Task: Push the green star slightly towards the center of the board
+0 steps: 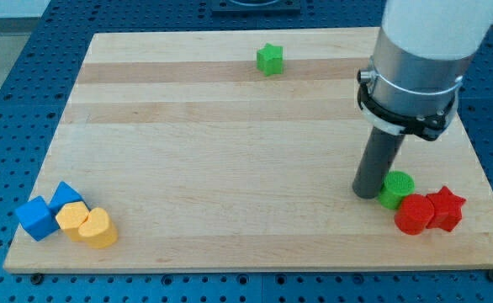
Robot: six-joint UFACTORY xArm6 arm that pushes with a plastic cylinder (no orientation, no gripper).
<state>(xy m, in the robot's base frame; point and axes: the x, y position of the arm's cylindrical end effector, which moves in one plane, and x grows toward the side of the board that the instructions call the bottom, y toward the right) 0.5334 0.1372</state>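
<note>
The green star (270, 59) lies near the view's top edge of the wooden board (230, 135), a little right of the middle. My tip (367, 194) rests on the board at the view's lower right, far below and right of the star. It touches the left side of a green round block (395, 188).
A red round block (414, 214) and a red star (446, 209) sit just below right of the green round block. At the view's lower left are two blue blocks (36, 217) (65, 197), a yellow block (72, 220) and a yellow heart (99, 227).
</note>
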